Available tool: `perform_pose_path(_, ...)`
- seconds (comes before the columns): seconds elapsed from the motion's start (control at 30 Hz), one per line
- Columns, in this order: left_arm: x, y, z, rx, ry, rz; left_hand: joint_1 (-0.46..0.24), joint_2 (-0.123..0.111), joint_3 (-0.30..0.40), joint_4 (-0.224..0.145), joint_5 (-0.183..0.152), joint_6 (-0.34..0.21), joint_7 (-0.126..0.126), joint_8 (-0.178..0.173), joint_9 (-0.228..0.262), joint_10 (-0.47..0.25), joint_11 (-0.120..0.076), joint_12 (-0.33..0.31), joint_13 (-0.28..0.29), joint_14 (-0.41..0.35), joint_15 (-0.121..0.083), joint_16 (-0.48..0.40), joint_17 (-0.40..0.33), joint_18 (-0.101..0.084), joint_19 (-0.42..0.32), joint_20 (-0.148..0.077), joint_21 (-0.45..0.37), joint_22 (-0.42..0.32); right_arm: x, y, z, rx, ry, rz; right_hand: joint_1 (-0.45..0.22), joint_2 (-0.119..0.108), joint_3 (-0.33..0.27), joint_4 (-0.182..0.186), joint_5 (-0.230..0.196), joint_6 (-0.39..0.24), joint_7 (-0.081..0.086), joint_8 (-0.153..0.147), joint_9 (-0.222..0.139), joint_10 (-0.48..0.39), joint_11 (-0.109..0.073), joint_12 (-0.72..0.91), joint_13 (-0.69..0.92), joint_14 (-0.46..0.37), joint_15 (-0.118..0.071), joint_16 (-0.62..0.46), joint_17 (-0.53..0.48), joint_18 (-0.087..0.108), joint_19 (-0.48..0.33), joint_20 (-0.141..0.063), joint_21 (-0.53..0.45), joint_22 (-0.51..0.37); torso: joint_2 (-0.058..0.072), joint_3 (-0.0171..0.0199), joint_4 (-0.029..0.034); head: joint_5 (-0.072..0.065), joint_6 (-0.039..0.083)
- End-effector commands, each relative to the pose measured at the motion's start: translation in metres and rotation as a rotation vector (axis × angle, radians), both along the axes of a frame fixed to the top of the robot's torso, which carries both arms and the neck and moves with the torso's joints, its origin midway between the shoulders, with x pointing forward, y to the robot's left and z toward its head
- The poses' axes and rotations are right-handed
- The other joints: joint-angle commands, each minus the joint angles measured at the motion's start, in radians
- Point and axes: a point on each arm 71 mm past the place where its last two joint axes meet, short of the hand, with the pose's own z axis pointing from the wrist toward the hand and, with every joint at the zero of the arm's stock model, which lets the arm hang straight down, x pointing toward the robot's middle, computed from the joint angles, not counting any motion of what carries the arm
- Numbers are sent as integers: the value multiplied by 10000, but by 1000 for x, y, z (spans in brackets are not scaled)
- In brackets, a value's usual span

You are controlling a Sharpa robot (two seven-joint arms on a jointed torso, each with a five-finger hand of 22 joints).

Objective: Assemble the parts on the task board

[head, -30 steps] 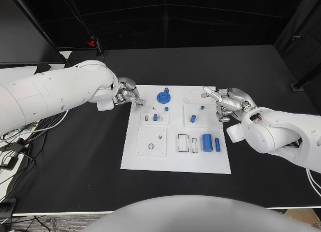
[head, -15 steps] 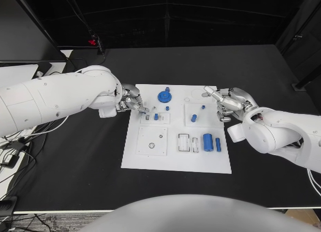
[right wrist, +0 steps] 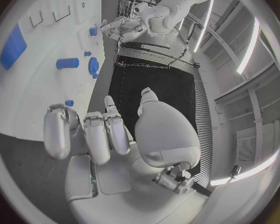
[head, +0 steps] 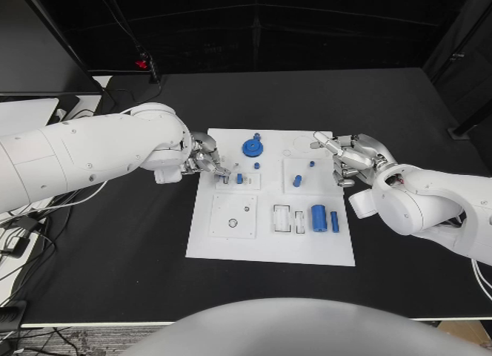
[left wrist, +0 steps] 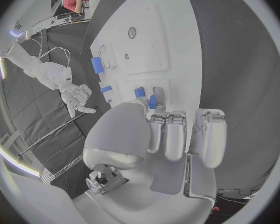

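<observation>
- Left arm: enters from the left edge, bulky white forearm angled toward the middle.
- Left hand (head: pixel 204 160): fingers curled inward, tips (left wrist: pixel 154 118) pointing down, a small blue part held between thumb and fingertip.
- Right arm: enters from the right edge, elbow bent.
- Right hand (head: pixel 351 157): fingers (right wrist: pixel 96 129) loosely curled, apart, nothing held.

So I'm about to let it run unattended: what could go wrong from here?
The left hand hovers with fingertips close to a small blue peg standing on the task board; a sloppy approach might tip it. The right hand hangs over the board's edge near another blue part, so a sweep could knock that. Either hand pressing down might shift the board.
</observation>
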Motion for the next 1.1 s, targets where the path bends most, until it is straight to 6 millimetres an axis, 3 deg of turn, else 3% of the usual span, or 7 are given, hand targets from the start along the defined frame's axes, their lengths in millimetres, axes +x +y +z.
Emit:
perform_pose_path(0.03,1,1,-1,250,107,140,348,459,618,-552,37,60,-107,-31,19,1094,-39,-44,2608,1027,-25,9,2635,-65,1044,62,31,2635,0,1,1,37,-69,15,-2,83,-58,0,52,-72,249,32,-9,1058,44,25,2633,1039,71,24,2634,123,-64,-13,-44,1953,3,4,3,14,-2)
perform_pose_path(0.5,-2,-4,-5,285,284,-74,305,429,724,-552,29,46,-100,-41,36,1094,-34,-44,2608,1027,-23,9,2635,-65,1044,68,31,2635,0,1,1,-5,-87,-12,-2,87,-63,0,58,-79,250,41,-9,1058,44,25,2633,1039,71,24,2634,130,-84,-13,-66,1944,0,-5,-11,-20,-13)
perform_pose_path(0.7,-1,-3,-6,382,264,-71,305,429,724,-552,29,46,-100,-41,36,1094,-34,-44,2608,1027,-23,9,2635,-65,1044,68,31,2635,-1,0,1,-30,-99,-23,-3,87,-64,0,59,-80,250,43,-10,1058,44,25,2633,1039,71,24,2634,132,-92,-13,-74,1941,-4,12,4,-20,-42)
perform_pose_path(1.1,-2,-5,-8,441,318,-150,271,413,787,-550,21,36,-94,-47,47,1094,-27,-44,2608,1027,-22,9,2635,-65,1044,72,31,2635,-1,1,2,-23,-106,-2,-3,87,-64,0,59,-80,250,43,-10,1058,44,25,2633,1039,71,24,2634,132,-92,-13,-74,1941,3,5,-3,48,-85)
